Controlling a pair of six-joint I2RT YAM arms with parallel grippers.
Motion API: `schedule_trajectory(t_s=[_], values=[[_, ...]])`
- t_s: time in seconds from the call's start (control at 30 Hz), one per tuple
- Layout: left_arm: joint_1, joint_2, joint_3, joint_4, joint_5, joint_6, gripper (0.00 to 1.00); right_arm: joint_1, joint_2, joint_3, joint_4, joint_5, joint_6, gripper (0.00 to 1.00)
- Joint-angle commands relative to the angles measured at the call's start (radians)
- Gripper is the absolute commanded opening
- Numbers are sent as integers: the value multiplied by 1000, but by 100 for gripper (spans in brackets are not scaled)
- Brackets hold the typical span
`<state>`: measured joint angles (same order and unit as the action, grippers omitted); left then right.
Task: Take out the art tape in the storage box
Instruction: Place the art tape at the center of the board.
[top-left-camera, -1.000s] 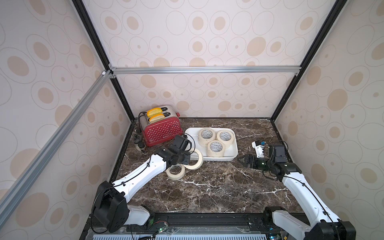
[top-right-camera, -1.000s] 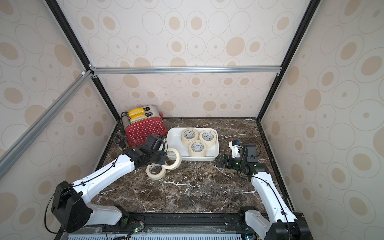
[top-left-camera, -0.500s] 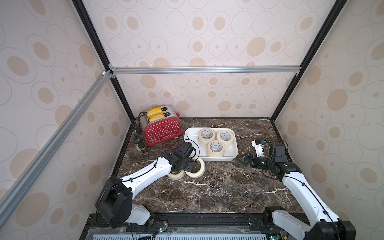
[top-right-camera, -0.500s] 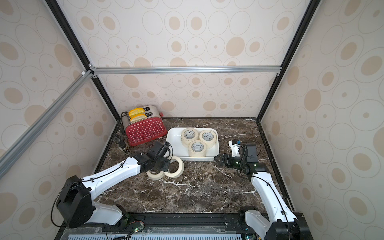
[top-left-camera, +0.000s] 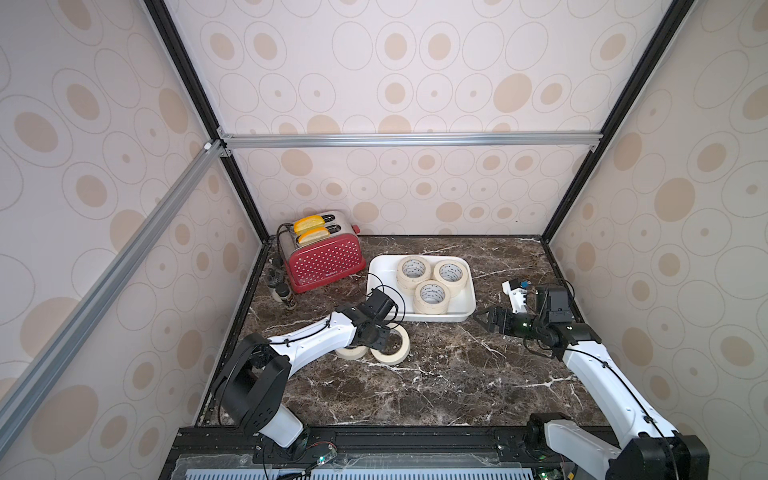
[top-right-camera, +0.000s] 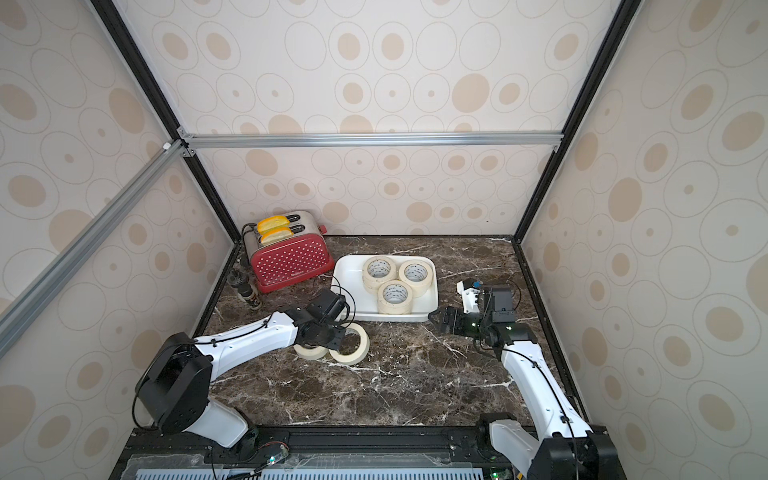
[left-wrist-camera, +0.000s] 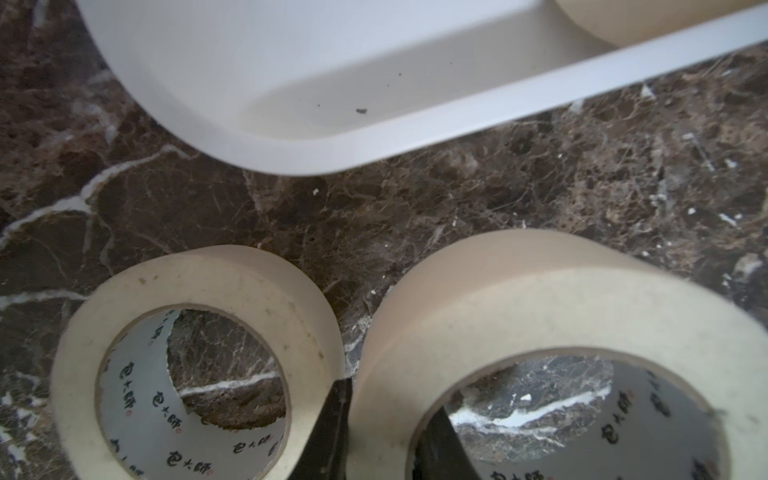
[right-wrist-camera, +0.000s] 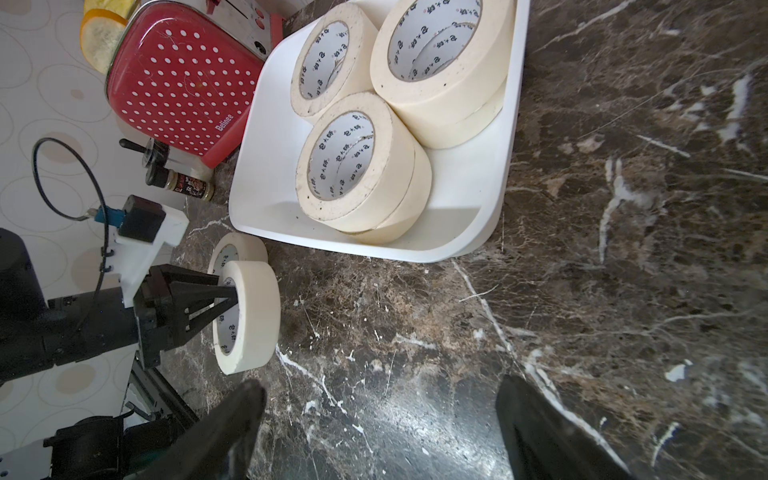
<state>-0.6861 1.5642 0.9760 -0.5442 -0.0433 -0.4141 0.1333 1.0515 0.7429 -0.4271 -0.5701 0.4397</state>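
Placement step: left gripper (right-wrist-camera: 227, 296) pinched roll (right-wrist-camera: 254, 316) wall, low at table just left-near of tray (top-left-camera: 384, 270), beside second roll (top-left-camera: 350, 353). Right gripper (top-left-camera: 483, 320) hung spread, empty. Stacks (top-left-camera: 432, 296) sat in tray. Next needed: release, fetch another.

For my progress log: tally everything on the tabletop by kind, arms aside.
storage box: 1
art tape rolls: 8 (6 in it, 2 outside)
red toaster: 1
toast slices: 2
small bottles: 2
Total: 14
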Motion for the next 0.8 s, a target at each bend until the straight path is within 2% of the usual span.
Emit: schedule_trajectory(t_s=[0.0, 0.43, 0.77], values=[[-9, 27, 55, 19, -61, 21, 2, -4, 11, 32, -13, 2, -9, 91], [-9, 89, 102, 36, -84, 28, 13, -4, 31, 47, -13, -1, -10, 91], [-9, 119, 131, 34, -108, 26, 29, -4, 45, 86, -73, -13, -47, 91]])
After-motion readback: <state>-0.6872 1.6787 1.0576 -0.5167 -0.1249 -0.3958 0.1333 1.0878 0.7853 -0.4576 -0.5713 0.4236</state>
